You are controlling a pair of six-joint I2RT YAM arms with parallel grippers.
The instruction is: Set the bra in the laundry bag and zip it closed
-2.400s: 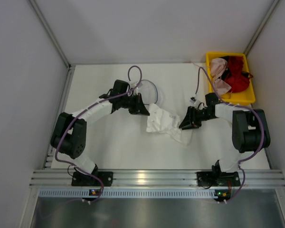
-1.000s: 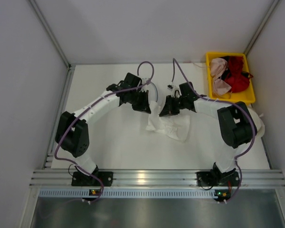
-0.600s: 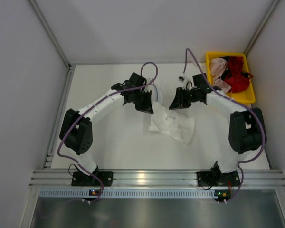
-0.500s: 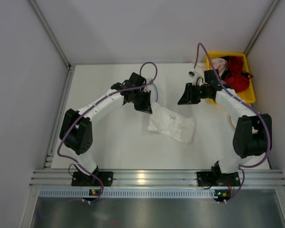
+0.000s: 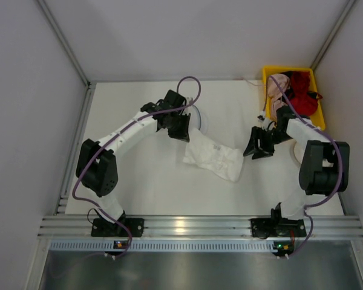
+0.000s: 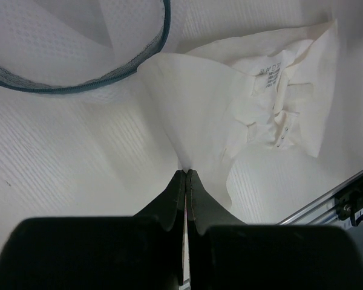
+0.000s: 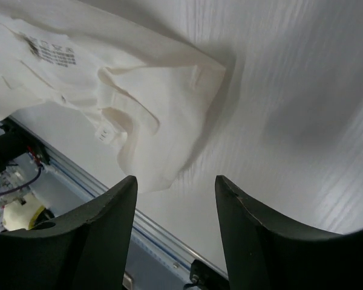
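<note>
Two grippers are flanking the bra [image 5: 213, 160] lying mid-table: the left gripper [image 5: 183, 134], fully closed, is pinching its far-left edge beside the laundry bag [image 6: 109, 75], while the right gripper [image 5: 253, 150], parted and empty, is hovering just right.

The left and near-left parts of the table [image 5: 133, 175] are bare, a wide way in from the near rail. In the middle the bra [image 5: 213, 160] lies spread, blocking a low pass there. The left gripper [image 5: 183, 132] pinches the bra's far-left corner, and its arm [image 5: 127, 130] slants across the left-centre. Just beyond it, the bag [image 6: 60, 54] lies close to the bra, so there is hardly any gap between them. The right gripper [image 5: 253, 148], jaws apart and empty, hangs just right of the bra with a narrow strip of table between. The yellow bin [image 5: 287, 68] fills the far right corner. Walls shut in the far, left and right sides.
</note>
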